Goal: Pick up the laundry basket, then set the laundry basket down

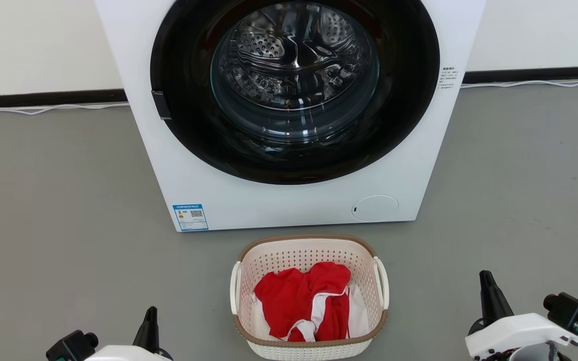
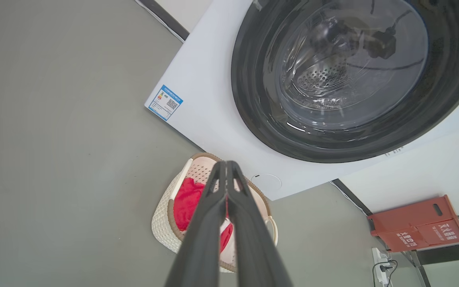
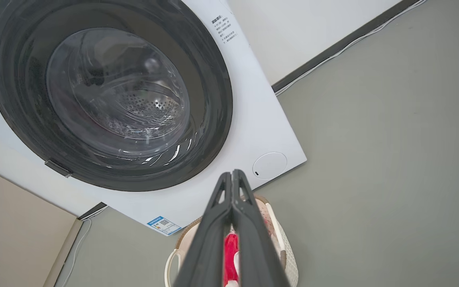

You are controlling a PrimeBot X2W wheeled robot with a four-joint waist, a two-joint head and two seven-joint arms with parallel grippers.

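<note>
Grey floor (image 1: 43, 225) runs up to a white wall, and on it stands one washing machine (image 1: 299, 210) with its one round door (image 1: 294, 75) closed. Just before the machine, apart from it and midway between the arms, the one laundry basket (image 1: 304, 258) sits upright on the floor, holding a red-and-white bundle of cloth (image 1: 299, 296); whether that is one garment or more, I cannot tell. The left gripper (image 1: 151, 313) hangs at the lower left and the right gripper (image 1: 485, 276) at the lower right, both well clear of the basket. In each wrist view the two long fingers (image 2: 209, 223) lie pressed together at the tips with nothing between them. This picture fits a basket waiting to be raised as well as one already put back on the floor, so I judge only how it would handle. It has two white loop handles, one on the left (image 1: 235, 293) and one on the right (image 1: 382, 288), so a grip on both sides would suit it. Kept level and moved evenly by both arms, it should not tip its cloth out; the light perforated wall would likely flex under a hard squeeze. Counted besides: two grippers, one blue label (image 1: 190, 216), one round flap (image 1: 375, 208) and one orange-red box (image 2: 418, 223) by the wall.
</note>
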